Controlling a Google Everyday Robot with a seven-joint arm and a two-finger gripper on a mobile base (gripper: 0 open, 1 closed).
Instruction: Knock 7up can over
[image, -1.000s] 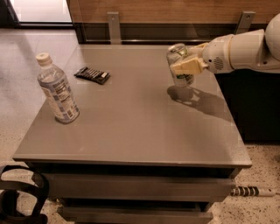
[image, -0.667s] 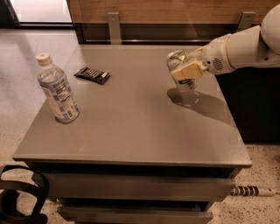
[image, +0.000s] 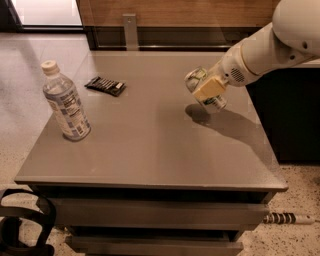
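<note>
Grey and flat, the counter (image: 150, 145) fills most of the view. The can (image: 216, 102) is on the right side of it, near the back. It is silver and green. It leans over, with its top pointing up and to the left. Its low end is right down by the counter, but I cannot tell if it touches. A dark shadow (image: 202, 116) lies on the counter just under it.

The claw (image: 207, 90) is at the can. It is closed around the middle of the can and holds it at a slant. One tan finger (image: 211, 86) lies across the front of the can. The other finger is behind the can and cannot be seen. The white arm (image: 265, 47) comes in from the top right corner and reaches down to the claw.

A clear bottle (image: 65, 102) with a white cap stands up straight on the left side of the counter, well apart from the can. It has a label with small print. A flat black packet (image: 105, 85) lies near the back, just behind and to the right of the bottle. It is between the bottle and the can, but closer to the bottle.

Under the counter top there are drawers (image: 160, 212). The floor around is pale and speckled.
</note>
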